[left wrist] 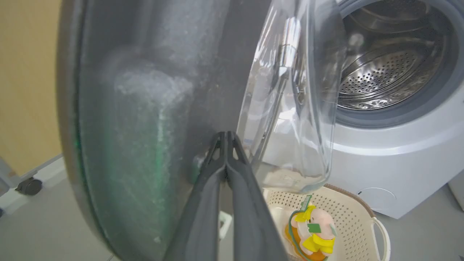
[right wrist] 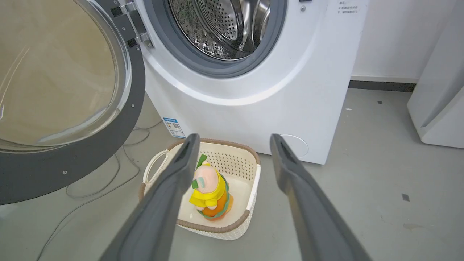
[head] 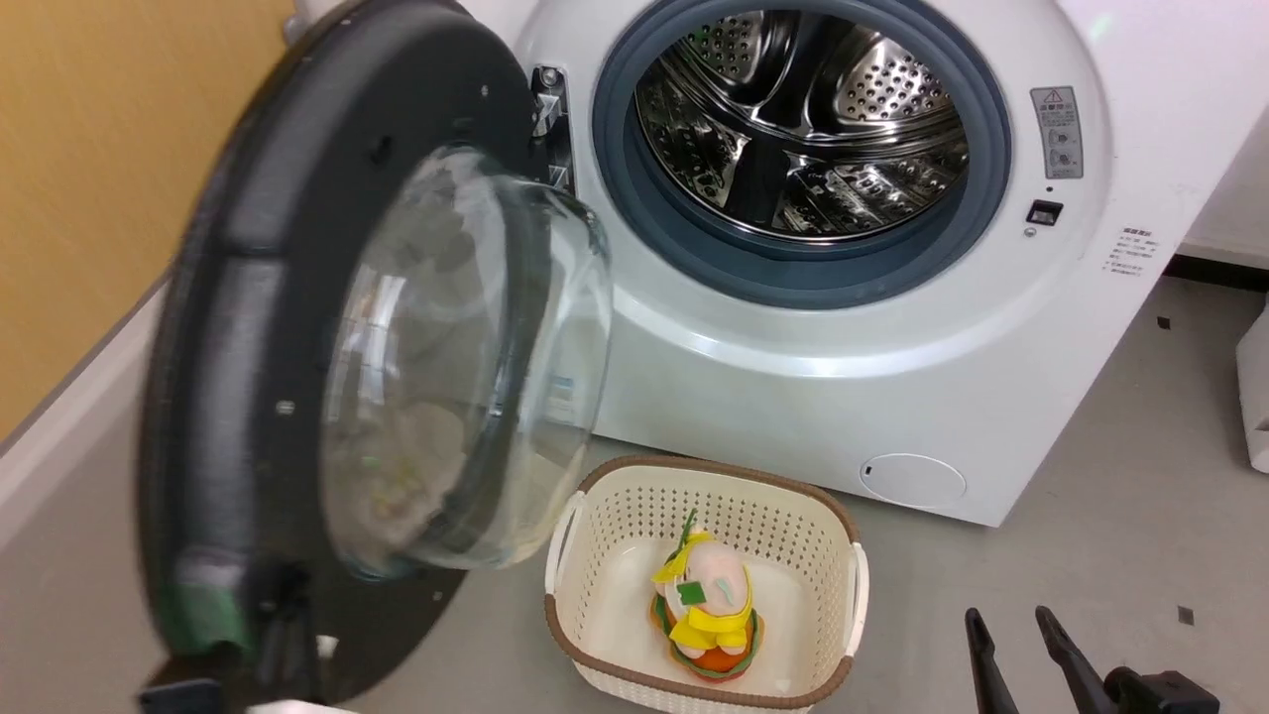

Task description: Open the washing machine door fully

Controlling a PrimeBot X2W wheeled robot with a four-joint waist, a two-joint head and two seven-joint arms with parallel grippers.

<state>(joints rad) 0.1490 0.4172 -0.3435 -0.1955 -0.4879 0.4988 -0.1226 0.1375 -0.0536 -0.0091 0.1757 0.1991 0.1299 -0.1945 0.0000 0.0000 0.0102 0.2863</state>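
The washing machine door (head: 248, 297) is a black ring with a bulging clear glass bowl (head: 466, 357). It is swung out to the left on its hinge (head: 548, 109), clear of the grey-ringed steel drum opening (head: 803, 129). My left gripper (left wrist: 226, 136) is shut, and its tips rest against the door's dark inner face (left wrist: 145, 108) beside the glass. In the head view that gripper (head: 286, 620) sits at the door's lower edge. My right gripper (right wrist: 232, 139) is open and holds nothing. It hangs low at the right (head: 1008, 620), apart from the door (right wrist: 72, 170).
A cream basket (head: 714, 468) holding a yellow and orange plush toy (head: 709, 615) stands on the floor in front of the machine, just under the door's glass. A cable (right wrist: 108, 181) lies below the door. A yellow wall is to the left, and a white unit (right wrist: 438, 90) stands at the right.
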